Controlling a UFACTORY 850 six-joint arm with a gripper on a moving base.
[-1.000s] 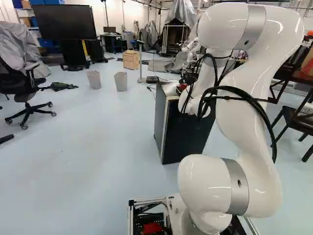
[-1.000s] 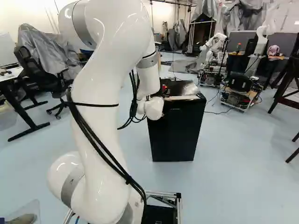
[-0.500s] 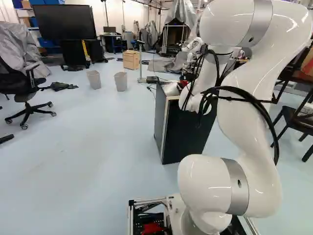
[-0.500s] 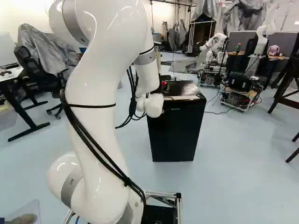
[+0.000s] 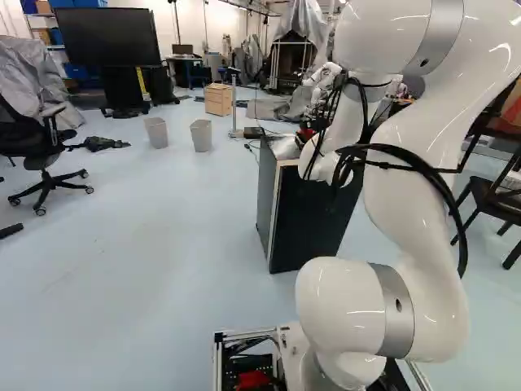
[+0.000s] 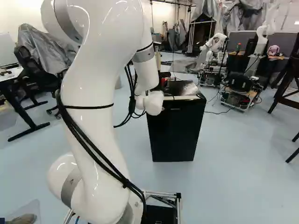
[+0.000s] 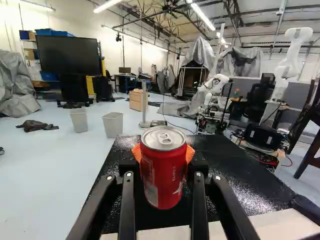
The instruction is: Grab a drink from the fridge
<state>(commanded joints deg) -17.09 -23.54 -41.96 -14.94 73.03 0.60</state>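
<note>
My gripper is mostly hidden behind the wrist in the left base view, over the far part of the black fridge. In the wrist view my gripper is shut on a red drink can, orange pads pressing it from both sides. The can is upright with its silver lid up, over the fridge's dark top; I cannot tell whether it touches that top. A bit of red shows beside the wrist in both base views. The fridge's front looks closed.
Two grey bins and a wooden drawer box stand on the floor beyond the fridge. Another robot is at the right behind it. An office chair stands at far left, dark chairs at right.
The arm's upper part has swung back towards the cameras, outward in both base views, and the wrist has shifted slightly. The base and the fridge have stayed in place.
</note>
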